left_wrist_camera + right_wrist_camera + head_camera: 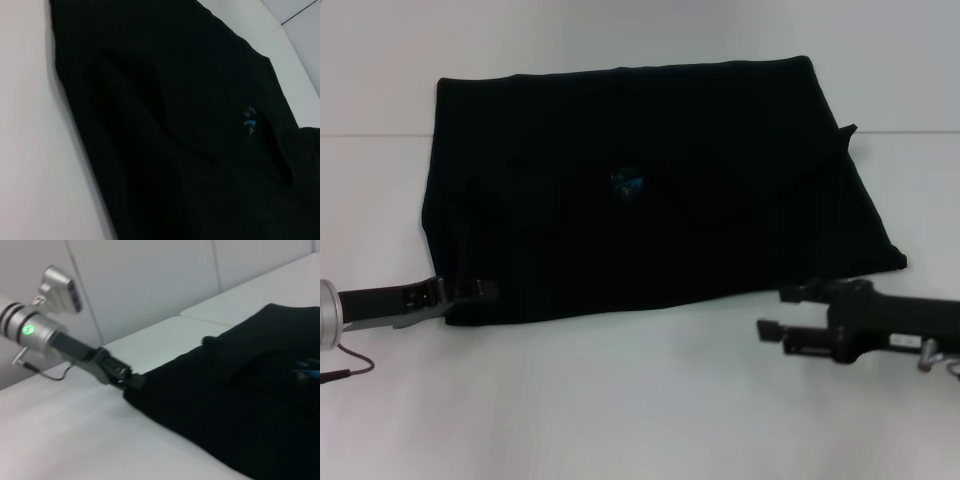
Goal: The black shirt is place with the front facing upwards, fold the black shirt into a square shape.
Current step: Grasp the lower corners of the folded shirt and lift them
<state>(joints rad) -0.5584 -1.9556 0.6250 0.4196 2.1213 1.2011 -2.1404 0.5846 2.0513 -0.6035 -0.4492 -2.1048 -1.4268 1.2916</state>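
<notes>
Head view: left gripper fingers touching black shirt corner.

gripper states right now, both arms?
Left gripper: closing on the near left corner of the black shirt.
Right gripper: open, holding nothing, just off the shirt's near edge.

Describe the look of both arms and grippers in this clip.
The left gripper is black, slim and angular, on a black link that ends in a silver cylindrical wrist. A thin dark cable loops below that wrist. The right wrist view shows a green light on the silver part and a grey boxy module mounted on top. The right gripper is black and blockier, with two flat parallel fingers and a silvery fitting behind.
</notes>
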